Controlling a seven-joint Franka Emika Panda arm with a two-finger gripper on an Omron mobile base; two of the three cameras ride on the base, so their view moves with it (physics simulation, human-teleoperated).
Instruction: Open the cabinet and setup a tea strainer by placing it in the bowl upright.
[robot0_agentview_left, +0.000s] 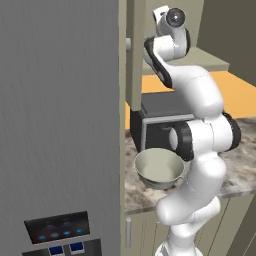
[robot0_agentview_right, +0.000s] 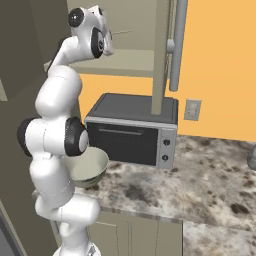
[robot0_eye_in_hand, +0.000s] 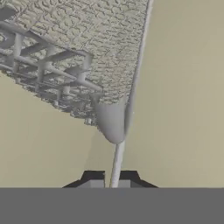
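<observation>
You are reaching the gripper (robot0_eye_in_hand: 111, 180) into the cabinet (robot0_agentview_right: 162, 55) – its tips are clamping the tea strainer (robot0_eye_in_hand: 83, 70) by its thin handle – to lift it out above the bowl (robot0_agentview_left: 158, 168).

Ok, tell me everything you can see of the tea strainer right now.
The tea strainer is a silvery-grey wire-mesh basket with a ribbed frame and a thin straight metal handle. In the hand view it is inside the open cabinet, mesh away from the camera, its handle running between the two fingertips of the gripper, which is shut on it. Nothing else touches it.
</observation>
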